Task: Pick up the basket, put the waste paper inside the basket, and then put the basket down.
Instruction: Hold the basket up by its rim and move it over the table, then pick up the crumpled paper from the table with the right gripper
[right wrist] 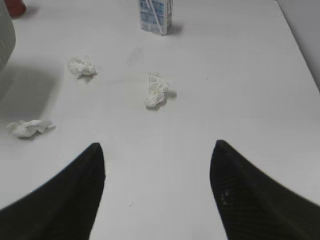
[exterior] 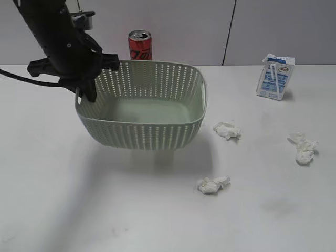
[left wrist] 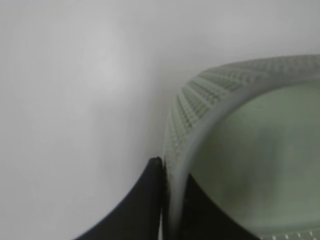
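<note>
The pale green basket (exterior: 152,113) hangs tilted above the table, its shadow below it. My left gripper (exterior: 86,92) is shut on its left rim; the left wrist view shows the rim (left wrist: 182,130) pinched between the fingers (left wrist: 170,175). The basket is empty inside. Three white waste paper wads lie on the table right of it: one (exterior: 227,129) near the basket, one (exterior: 213,184) in front, one (exterior: 303,147) at the far right. The right wrist view shows them too (right wrist: 82,66) (right wrist: 30,128) (right wrist: 157,91). My right gripper (right wrist: 157,150) is open and empty above the table, out of the exterior view.
A red soda can (exterior: 140,45) stands behind the basket by the wall. A blue-and-white milk carton (exterior: 275,76) stands at the back right, also in the right wrist view (right wrist: 156,15). The table's right edge (right wrist: 297,45) shows.
</note>
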